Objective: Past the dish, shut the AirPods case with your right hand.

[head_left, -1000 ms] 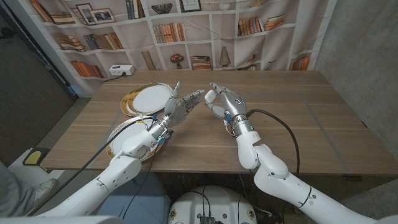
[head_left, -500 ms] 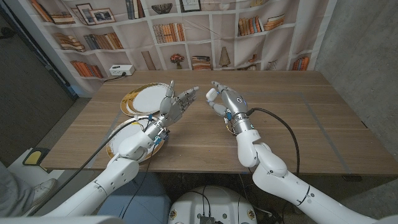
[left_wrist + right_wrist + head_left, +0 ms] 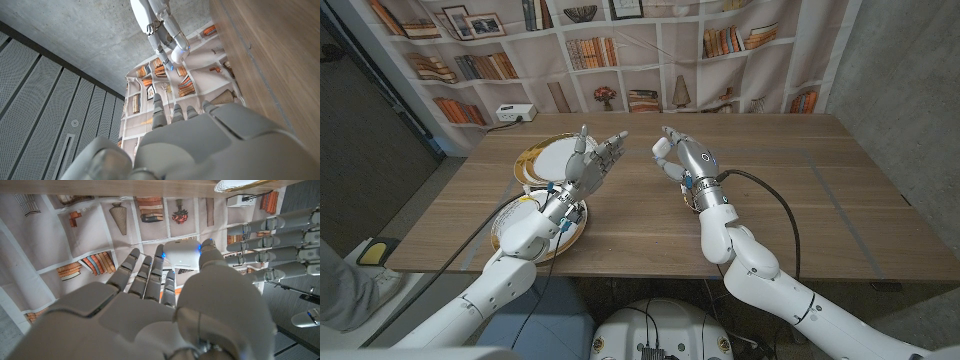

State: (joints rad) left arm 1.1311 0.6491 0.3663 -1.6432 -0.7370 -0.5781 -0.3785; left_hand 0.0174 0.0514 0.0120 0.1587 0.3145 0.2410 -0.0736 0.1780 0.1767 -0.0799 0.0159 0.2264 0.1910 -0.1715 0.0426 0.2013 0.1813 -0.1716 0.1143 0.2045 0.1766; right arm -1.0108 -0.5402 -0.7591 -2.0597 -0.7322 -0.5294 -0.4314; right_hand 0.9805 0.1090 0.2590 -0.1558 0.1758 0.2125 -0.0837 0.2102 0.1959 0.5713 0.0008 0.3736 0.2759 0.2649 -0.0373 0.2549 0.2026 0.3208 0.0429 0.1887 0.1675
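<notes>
My right hand (image 3: 682,160) is raised above the middle of the table, and it pinches a small white AirPods case (image 3: 182,255) between thumb and fingers. The case looks like one rounded white body; I cannot tell how its lid stands. In the left wrist view the right hand (image 3: 169,35) and the case (image 3: 180,54) show small and far off. My left hand (image 3: 588,168) hovers beside it over the near edge of a gold-rimmed white dish (image 3: 545,157), fingers spread and holding nothing.
A second gold-rimmed plate (image 3: 510,228) lies near the table's front edge under my left forearm. A white power strip (image 3: 515,113) sits at the back left. A bookshelf backdrop stands behind the table. The right half of the table is bare wood.
My left hand has drawn away from the right hand toward the dish, widening the gap between them. The right hand has barely moved and still holds the case.
</notes>
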